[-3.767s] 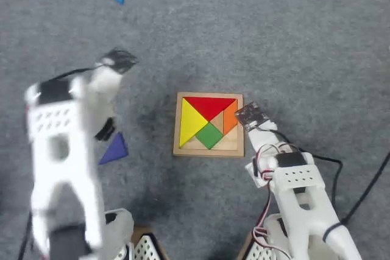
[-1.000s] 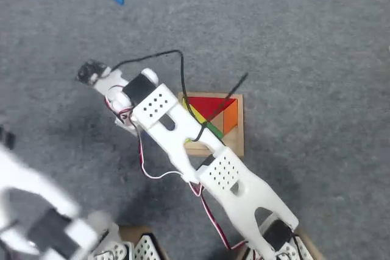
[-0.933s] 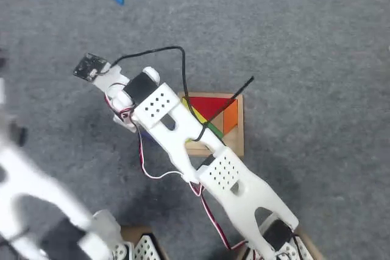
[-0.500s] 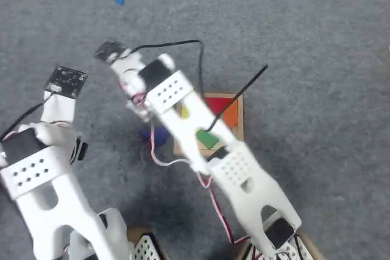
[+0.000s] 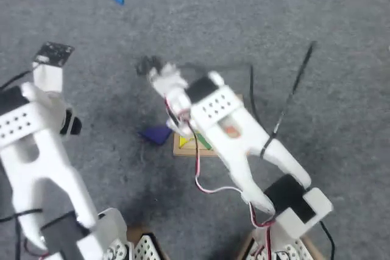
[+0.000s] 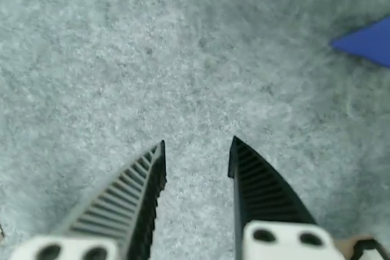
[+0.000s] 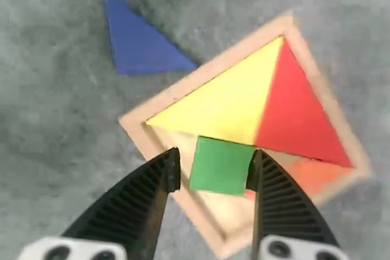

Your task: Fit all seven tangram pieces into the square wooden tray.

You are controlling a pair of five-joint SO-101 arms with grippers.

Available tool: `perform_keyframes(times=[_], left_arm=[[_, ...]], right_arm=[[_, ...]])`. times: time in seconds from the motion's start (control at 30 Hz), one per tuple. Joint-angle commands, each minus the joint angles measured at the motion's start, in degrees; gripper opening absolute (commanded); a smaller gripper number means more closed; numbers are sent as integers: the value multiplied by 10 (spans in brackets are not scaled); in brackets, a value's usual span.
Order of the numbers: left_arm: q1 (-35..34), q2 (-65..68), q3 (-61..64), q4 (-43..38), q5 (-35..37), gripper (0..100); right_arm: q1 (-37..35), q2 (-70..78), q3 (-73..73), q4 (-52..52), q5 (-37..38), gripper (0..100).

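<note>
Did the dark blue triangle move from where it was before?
Yes. The dark blue triangle has slid toward the wooden tray. Earlier it lay well off the tray's left side; now it lies close beside the tray's left edge.

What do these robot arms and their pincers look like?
The left arm and right arm are chunky white plastic shells with grids of small holes. Red and white wires and a black cable trail along the right arm. The left pincer and right pincer each have two black, ridged, pointed fingers.
</note>
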State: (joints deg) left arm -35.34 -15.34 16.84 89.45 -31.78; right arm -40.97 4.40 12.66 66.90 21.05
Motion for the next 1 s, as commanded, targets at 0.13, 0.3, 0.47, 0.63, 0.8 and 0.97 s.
perform_keyframes(times=[0.13,0.3,0.47,0.63,0.8,0.97], left_arm=[[20,5,-39,-36,72,170],[32,6,-41,-40,76,170],[28,6,-40,-48,72,170],[-33,6,-58,-73,72,170],[-75,7,-83,-71,54,171],[-97,7,-85,-70,33,171]], right_arm=[[-17,29,33,-65,82,198],[-85,45,4,-66,84,198],[-143,58,-15,-80,83,198],[-153,90,-50,-83,82,198],[-148,159,-121,-81,82,198],[-126,242,-204,-60,83,198]])
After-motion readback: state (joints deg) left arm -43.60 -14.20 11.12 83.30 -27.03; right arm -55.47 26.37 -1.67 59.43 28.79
